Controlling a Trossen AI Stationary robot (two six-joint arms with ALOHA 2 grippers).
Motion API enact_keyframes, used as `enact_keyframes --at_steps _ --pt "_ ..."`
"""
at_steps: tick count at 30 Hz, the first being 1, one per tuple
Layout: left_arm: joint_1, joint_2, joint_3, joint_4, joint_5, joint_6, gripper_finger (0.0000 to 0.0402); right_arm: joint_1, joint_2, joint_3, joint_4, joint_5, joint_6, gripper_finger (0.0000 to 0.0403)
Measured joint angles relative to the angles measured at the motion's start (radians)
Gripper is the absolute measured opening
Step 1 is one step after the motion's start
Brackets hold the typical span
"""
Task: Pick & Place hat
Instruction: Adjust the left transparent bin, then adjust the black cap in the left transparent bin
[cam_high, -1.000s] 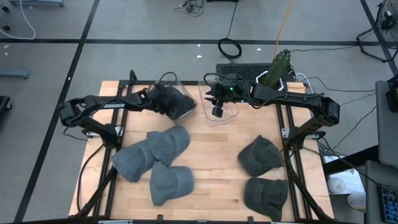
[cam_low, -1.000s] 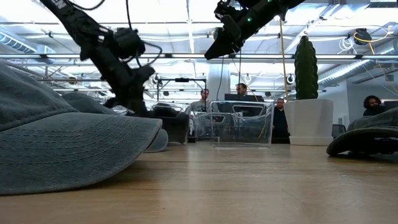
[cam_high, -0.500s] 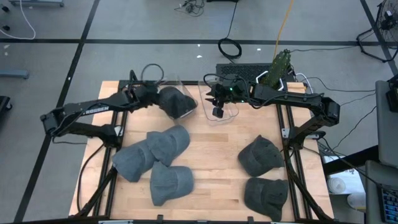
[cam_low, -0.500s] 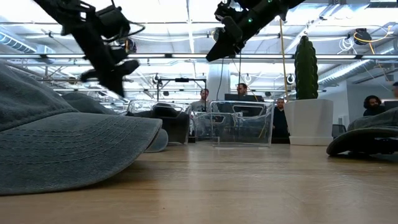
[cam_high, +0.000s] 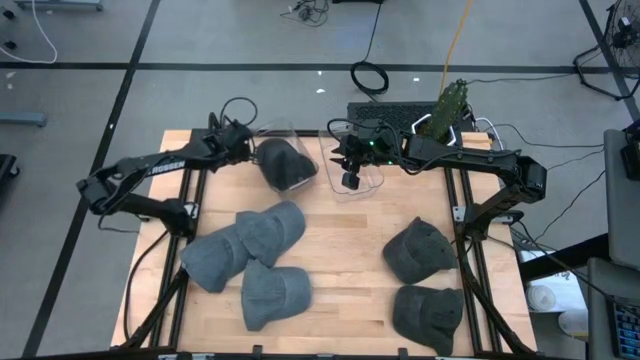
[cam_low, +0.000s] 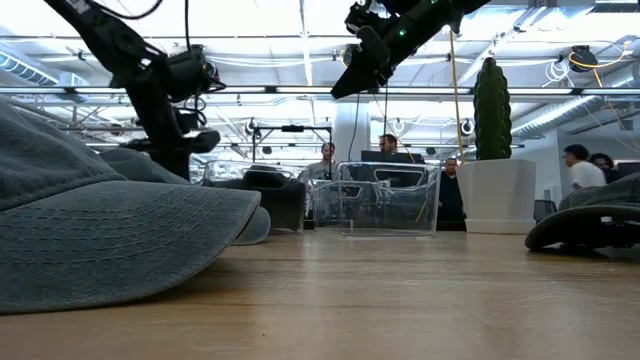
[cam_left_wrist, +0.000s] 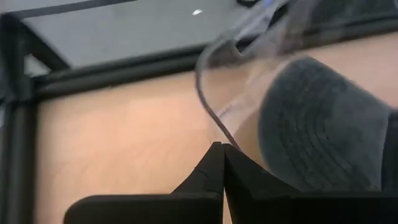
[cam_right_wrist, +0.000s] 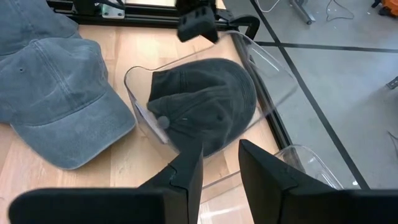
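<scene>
The dark hat (cam_high: 283, 163) sits in the clear bin (cam_high: 270, 133); left claw (cam_high: 238, 139) at its nine o'clock, pinched empty; right claw (cam_high: 349, 180) slightly parted, empty.

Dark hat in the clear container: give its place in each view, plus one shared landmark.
High view: dark hat at the table's far left-centre.
Low view: dark hat left of centre, far back.
Left wrist view: dark hat at right.
Right wrist view: dark hat centre.
Landmark: the clear container around it.
</scene>
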Motion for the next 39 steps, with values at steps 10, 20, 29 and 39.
enact_keyframes --at_steps 10,20,29,39 --pt "0.122 0.14 0.0 0.282 0.145 0.201 0.0008 0.0 0.0 0.0 -0.007 0.0 -0.001 0.0091" --pt "0.129 0.065 0.0 0.41 0.351 0.391 0.0002 0.0 0.0 0.0 -0.01 0.0 -0.001 0.0091" --pt "-0.006 -0.094 0.125 0.142 0.362 0.396 0.0001 0.0 0.0 0.0 -0.024 0.0 -0.001 0.0091" --pt "-0.047 0.28 0.647 -0.399 0.341 0.452 0.0001 0.0 0.0 0.0 -0.038 0.0 0.021 0.0091"
